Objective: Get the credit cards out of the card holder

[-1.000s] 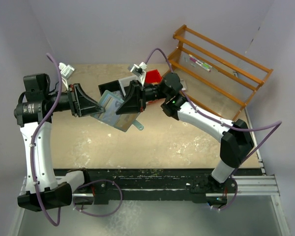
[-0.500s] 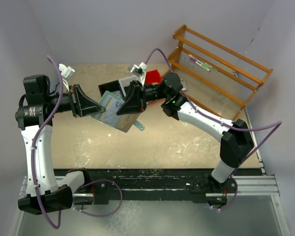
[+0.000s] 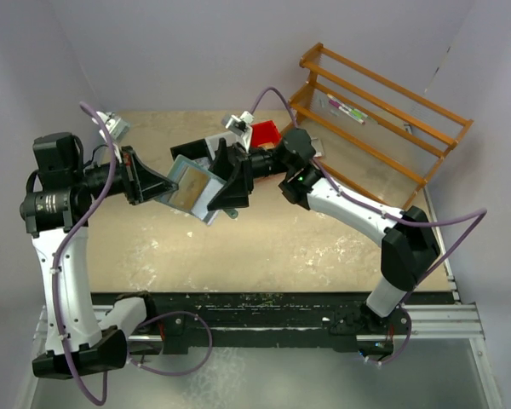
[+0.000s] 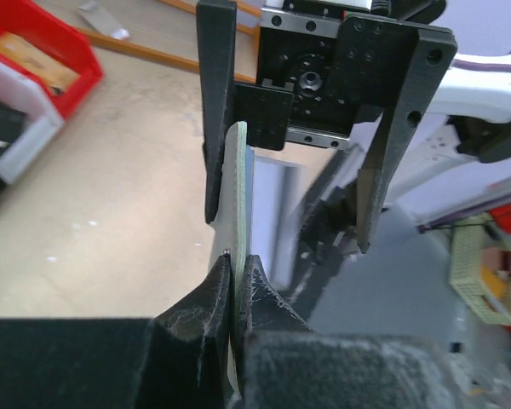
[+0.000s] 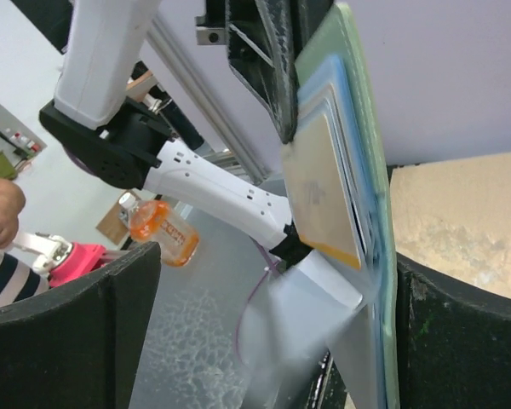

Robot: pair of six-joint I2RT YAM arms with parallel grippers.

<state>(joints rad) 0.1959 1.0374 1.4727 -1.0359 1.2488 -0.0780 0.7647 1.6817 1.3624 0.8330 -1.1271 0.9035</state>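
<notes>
Fingertips (image 4: 211,300) of the left gripper (image 3: 162,189) are pressed together on one edge of the card holder (image 3: 190,189). They hold it in the air above the table (image 3: 264,247), left of the middle of the overhead view. The pale green wallet stands on edge, and in the left wrist view it shows as a thin strip rising from the pinch. Blue-tinted clear pocket pages lie layered against its inner face. A tan-orange credit card (image 5: 319,183) sits in the outermost pocket, turned toward the right wrist camera. Just right of the holder, the right gripper (image 3: 217,186) faces the left one with its jaws spread wide. The free end of the holder reaches in between those two fingers, close along one of them and well apart from the other. Whether it touches the near finger cannot be told. Behind the grippers a pale bin (image 3: 206,145) and a red bin (image 3: 264,132) sit on the table. Farther right a wooden rack (image 3: 383,111) stands by the wall.
</notes>
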